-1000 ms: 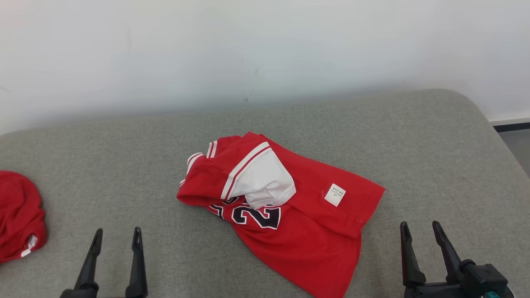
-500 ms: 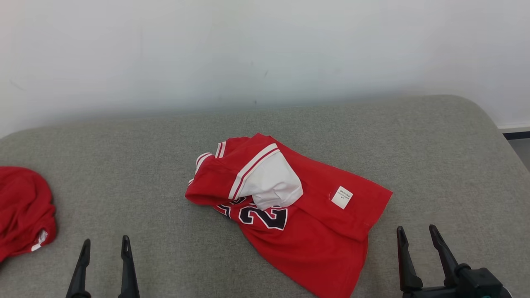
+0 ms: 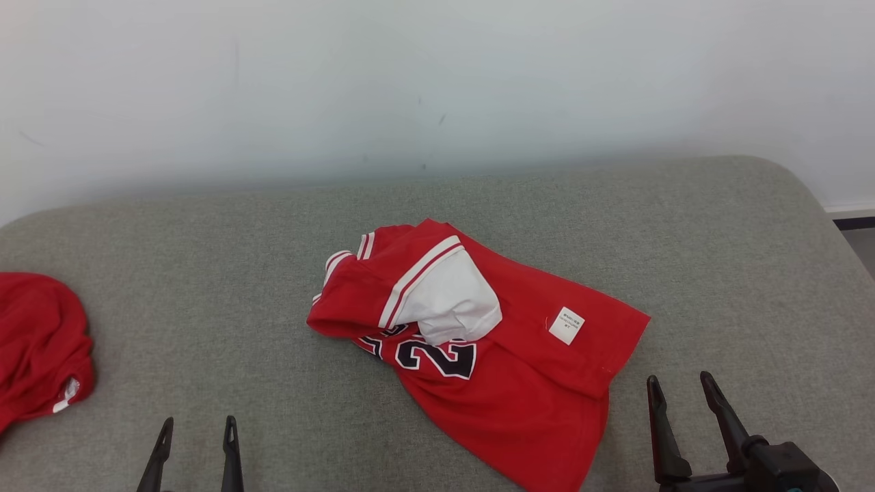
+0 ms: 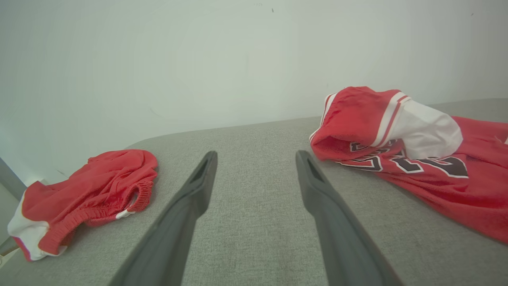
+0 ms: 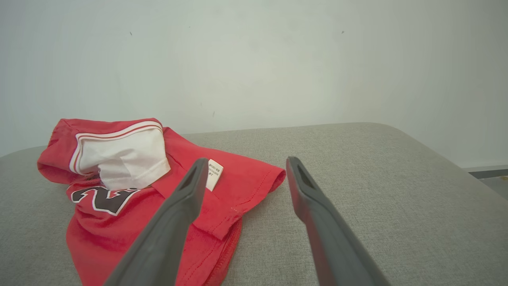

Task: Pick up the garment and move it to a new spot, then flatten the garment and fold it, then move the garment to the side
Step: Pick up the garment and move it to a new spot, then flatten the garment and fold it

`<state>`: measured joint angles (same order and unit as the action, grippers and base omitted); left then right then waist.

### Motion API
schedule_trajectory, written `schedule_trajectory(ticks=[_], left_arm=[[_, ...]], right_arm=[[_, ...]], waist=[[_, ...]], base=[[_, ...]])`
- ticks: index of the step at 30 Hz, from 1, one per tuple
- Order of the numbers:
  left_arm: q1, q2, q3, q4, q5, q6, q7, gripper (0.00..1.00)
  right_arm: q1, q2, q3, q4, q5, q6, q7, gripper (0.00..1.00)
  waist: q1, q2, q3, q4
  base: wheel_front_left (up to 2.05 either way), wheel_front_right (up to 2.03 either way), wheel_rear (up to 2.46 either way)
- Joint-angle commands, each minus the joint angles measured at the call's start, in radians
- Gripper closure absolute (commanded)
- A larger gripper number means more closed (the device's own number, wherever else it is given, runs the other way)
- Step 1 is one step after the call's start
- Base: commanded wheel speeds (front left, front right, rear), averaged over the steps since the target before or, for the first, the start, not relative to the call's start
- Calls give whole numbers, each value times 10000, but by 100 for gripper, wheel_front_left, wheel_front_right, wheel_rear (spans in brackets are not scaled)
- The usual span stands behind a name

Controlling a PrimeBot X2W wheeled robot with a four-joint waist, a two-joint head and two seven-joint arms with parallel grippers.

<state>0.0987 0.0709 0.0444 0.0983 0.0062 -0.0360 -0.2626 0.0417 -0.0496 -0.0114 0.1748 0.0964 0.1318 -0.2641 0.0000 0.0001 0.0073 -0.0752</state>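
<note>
Head view: nearest, the left gripper [image 3: 199, 419] and right gripper [image 3: 678, 376] both stand with fingers apart, empty, above the grey woven cushion [image 3: 205, 273]. Mid-cushion lies the crumpled red jersey with white sleeve [image 3: 526, 383], near the right gripper; a second red cloth heap [image 3: 34, 342] sits far left, with the white wall [image 3: 410, 82] behind

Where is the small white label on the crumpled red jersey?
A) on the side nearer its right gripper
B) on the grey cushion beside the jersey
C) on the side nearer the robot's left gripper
A: the white label sits on the red jersey, on its part close to the right gripper and far from the left gripper.
</note>
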Motion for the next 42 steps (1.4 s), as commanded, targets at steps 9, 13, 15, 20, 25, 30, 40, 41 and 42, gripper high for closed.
schedule_trajectory(ticks=[9, 13, 15, 20, 25, 30, 40, 41, 42], left_arm=[[-92, 258, 198, -99, -312, -148, -29, 0], [160, 267, 466, -472, -488, -253, -29, 0], [279, 238, 586, -646, -581, -319, -29, 0], [482, 166, 822, -869, -624, -452, -29, 0], [585, 106, 958, -934, -578, -579, -29, 0], [676, 14, 1050, -973, -591, -641, -29, 0], [593, -126, 1108, -936, -490, -704, -29, 0], [593, -126, 1108, -936, -490, -704, -29, 0], [584, -133, 1116, -927, -473, -715, -29, 0]], right_arm=[[-41, -14, -27, 23, -115, -22, -10, 0], [26, -14, -35, 16, -51, -22, -10, 0], [55, -14, -48, 25, -29, -22, -10, 0], [108, -14, -61, 47, -31, -22, -10, 0], [137, -14, -76, 69, -44, -22, -10, 0], [164, -14, -44, 117, -44, -22, -10, 0], [138, -14, -61, 193, -25, -22, -10, 0], [138, -14, -61, 193, -25, -22, -10, 0], [137, -14, -59, 193, -21, -22, -10, 0]], waist=[[0, -1, -79, -12], [0, -1, -161, -22], [0, -1, -190, -11], [0, -1, -255, 44], [0, -1, -295, 82], [0, -1, -327, 100], [0, -1, -299, 99], [0, -1, -299, 99], [0, -1, -295, 97]], base=[[0, 0, 0], [0, 0, 0], [0, 0, 0], [0, 0, 0], [0, 0, 0], [0, 0, 0], [0, 0, 0], [0, 0, 0], [0, 0, 0]])
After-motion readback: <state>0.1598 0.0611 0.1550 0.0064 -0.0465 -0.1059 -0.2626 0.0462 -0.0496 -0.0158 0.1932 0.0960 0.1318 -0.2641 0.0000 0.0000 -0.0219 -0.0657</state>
